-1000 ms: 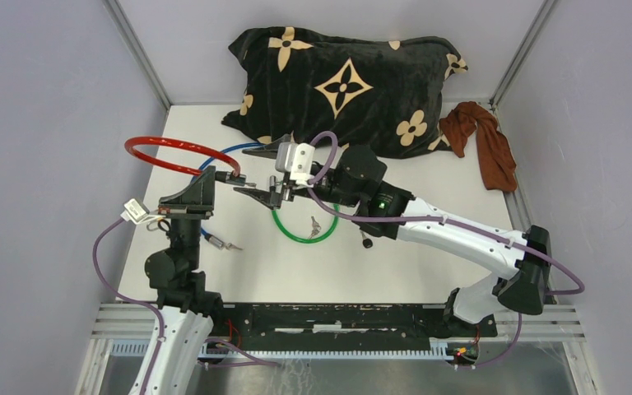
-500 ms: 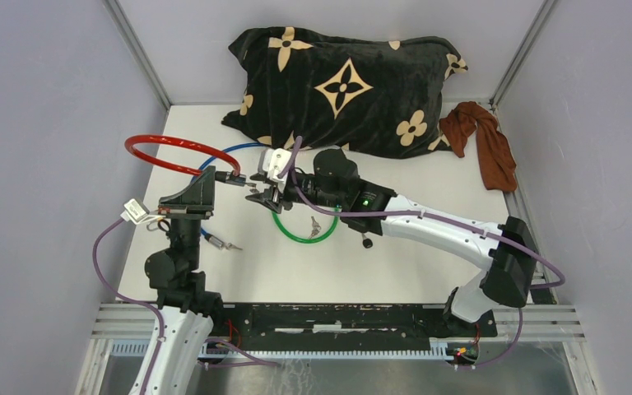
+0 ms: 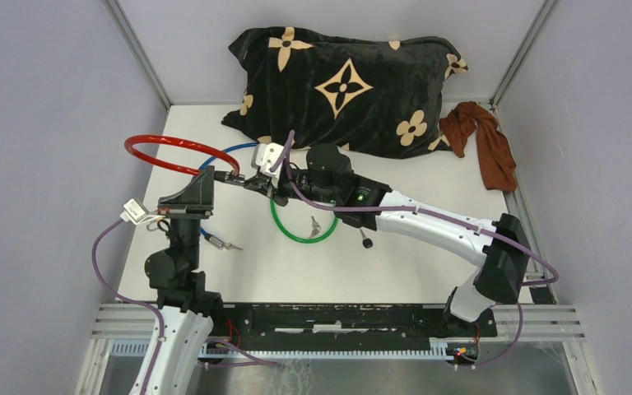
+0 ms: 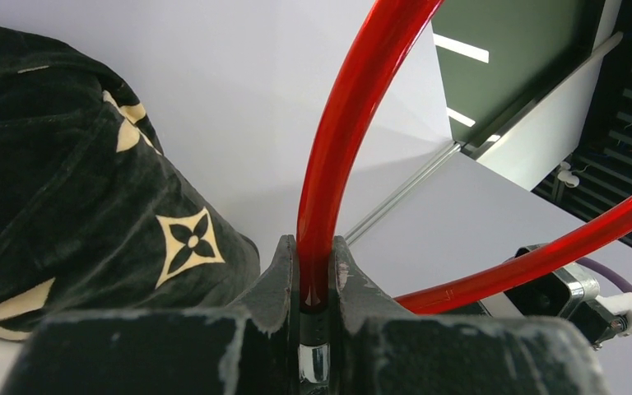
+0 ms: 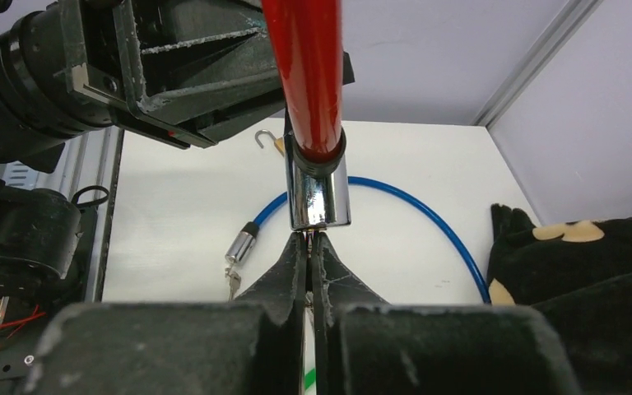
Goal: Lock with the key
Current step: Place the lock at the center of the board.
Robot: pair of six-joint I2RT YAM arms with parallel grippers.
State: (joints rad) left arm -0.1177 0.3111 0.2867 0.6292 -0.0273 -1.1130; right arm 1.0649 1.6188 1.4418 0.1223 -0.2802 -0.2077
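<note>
Clamped in the left gripper, held aloft: red plastic-sheathed cable lock. Right gripper pinched shut at its chrome barrel mouth, in line with the barrel's axis; key not discernible.

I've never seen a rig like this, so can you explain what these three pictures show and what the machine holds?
It is a robot with two arms bolted to a white table. One picture looks down from above; the other two come from a camera on each wrist, showing its own tool up close. The left tool is clamped on a red cable lock, holding its loop up off the table. The right tool is pinched shut right at that lock's metal end; a key may be in its grip, but I cannot tell. On the table lie a blue cable lock, a green cable lock, a black flower-patterned pillow and a brown cloth.
</note>
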